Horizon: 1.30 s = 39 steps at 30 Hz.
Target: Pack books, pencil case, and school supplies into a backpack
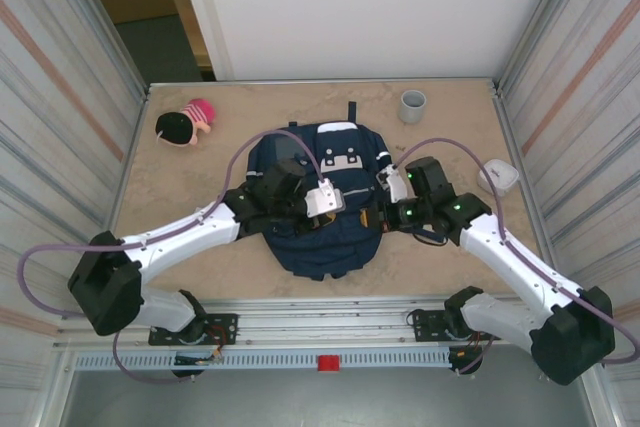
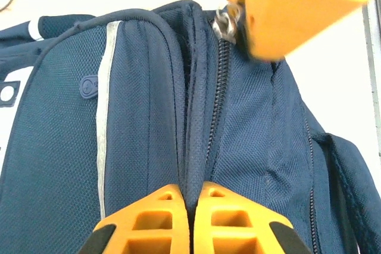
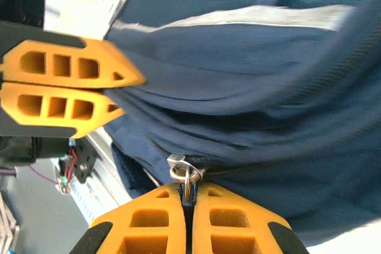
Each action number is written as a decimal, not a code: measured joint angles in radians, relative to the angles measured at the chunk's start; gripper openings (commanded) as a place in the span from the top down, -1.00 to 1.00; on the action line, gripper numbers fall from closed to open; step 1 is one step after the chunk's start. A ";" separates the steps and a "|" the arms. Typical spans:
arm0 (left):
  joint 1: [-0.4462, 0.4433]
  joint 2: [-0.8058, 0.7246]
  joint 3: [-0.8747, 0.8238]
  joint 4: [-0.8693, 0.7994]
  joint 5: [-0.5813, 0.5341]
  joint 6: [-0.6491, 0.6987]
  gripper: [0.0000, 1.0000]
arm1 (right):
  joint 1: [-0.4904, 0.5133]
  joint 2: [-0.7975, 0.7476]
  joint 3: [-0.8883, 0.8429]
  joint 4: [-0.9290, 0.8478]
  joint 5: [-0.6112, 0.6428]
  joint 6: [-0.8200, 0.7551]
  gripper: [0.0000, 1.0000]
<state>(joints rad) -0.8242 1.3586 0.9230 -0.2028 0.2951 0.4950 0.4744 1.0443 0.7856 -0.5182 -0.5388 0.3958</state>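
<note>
Nearest the right wrist camera, the right gripper (image 3: 187, 193) has its orange fingers pressed together, pinching the metal zipper pull (image 3: 186, 173) of the backpack (image 3: 250, 75). Nearest the left wrist camera, the left gripper (image 2: 189, 193) is likewise pressed together, its tips nipping a ridge of navy fabric just beside the zipper (image 2: 219, 87), which runs away from it up to the pull held by the other gripper.

From above, both arms reach in from the near edge of the table (image 1: 200, 167). Their elbows are swung outward and their forearms angle toward the middle. The wrists meet close together over the backpack's near right side, and the two grippers point at each other along the zipper line.

The backpack lies flat in the middle of the table, front pocket up, directly under both grippers.
</note>
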 measured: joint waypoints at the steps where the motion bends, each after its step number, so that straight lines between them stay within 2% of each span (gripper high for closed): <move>1: 0.000 -0.010 -0.003 0.002 -0.006 0.002 1.00 | -0.028 -0.003 0.000 -0.007 -0.010 -0.005 1.00; 5: 0.008 -0.063 -0.026 0.011 -0.019 0.009 1.00 | -0.144 -0.007 0.000 -0.015 -0.051 -0.022 1.00; 9: 0.011 -0.117 -0.058 0.014 -0.001 0.035 1.00 | -0.180 0.010 0.000 -0.026 -0.078 -0.047 1.00; 23: 0.019 -0.244 -0.160 0.006 0.023 0.108 1.00 | -0.222 0.261 0.004 0.120 -0.112 -0.031 1.00; 31: 0.020 -0.270 -0.186 0.015 0.019 0.111 1.00 | -0.211 0.331 0.022 0.198 -0.140 -0.005 1.00; 32: 0.019 -0.270 -0.186 0.017 0.013 0.111 0.99 | -0.209 0.330 0.022 0.204 -0.140 -0.003 0.83; 33: 0.019 -0.270 -0.186 0.018 0.002 0.109 0.77 | -0.208 0.329 0.022 0.209 -0.140 0.002 0.47; 34: 0.016 -0.270 -0.186 0.019 -0.014 0.105 0.30 | -0.205 0.327 0.022 0.213 -0.134 0.013 0.14; 35: 0.012 -0.271 -0.186 0.010 -0.026 0.097 -0.04 | -0.206 0.323 0.022 0.217 -0.100 0.015 0.01; 37: 0.007 -0.277 -0.184 -0.014 -0.053 0.065 -0.35 | -0.224 0.309 0.022 0.222 -0.030 0.027 -0.13; 39: 0.005 -0.275 -0.170 -0.040 -0.081 0.034 -0.48 | -0.240 0.275 0.022 0.224 0.021 0.039 -0.16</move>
<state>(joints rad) -0.8196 1.0836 0.7528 -0.2428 0.2138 0.5293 0.2344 1.3193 0.8074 -0.2943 -0.5175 0.4347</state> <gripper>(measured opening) 0.680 0.566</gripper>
